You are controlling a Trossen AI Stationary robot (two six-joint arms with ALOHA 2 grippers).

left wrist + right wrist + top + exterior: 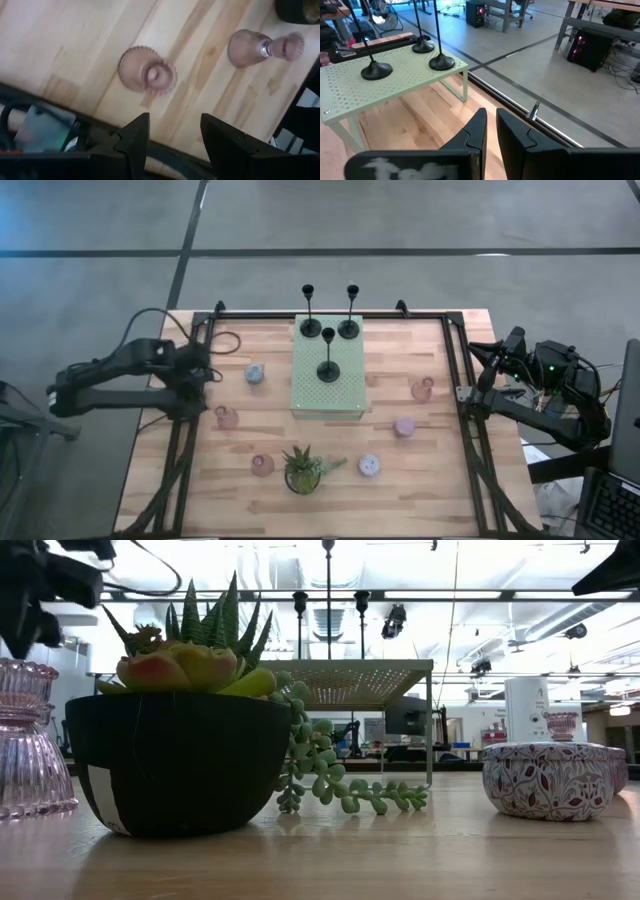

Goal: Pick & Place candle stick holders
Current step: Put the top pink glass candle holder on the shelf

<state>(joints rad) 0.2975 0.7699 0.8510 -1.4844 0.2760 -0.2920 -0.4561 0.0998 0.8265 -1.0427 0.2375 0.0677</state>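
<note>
Three tall black candle stick holders (328,352) stand by their disc bases on a pale green perforated shelf (328,395) at the table's far middle; they also show in the right wrist view (376,70). Squat cups stand on the wood: blue (254,373), pink (228,417), pink (262,465), pink (421,389), lilac (404,426), and a patterned one (369,466). My left gripper (175,125) is open and empty at the table's left edge (207,372), above a ribbed pink cup (147,76). My right gripper (491,114) is shut and empty at the right edge (482,366).
A small green potted plant (303,470) stands near the front middle and fills the low view (165,770). A black frame rail (330,317) runs around the table. A cable (228,340) lies at the far left corner. Bare wood lies between the cups.
</note>
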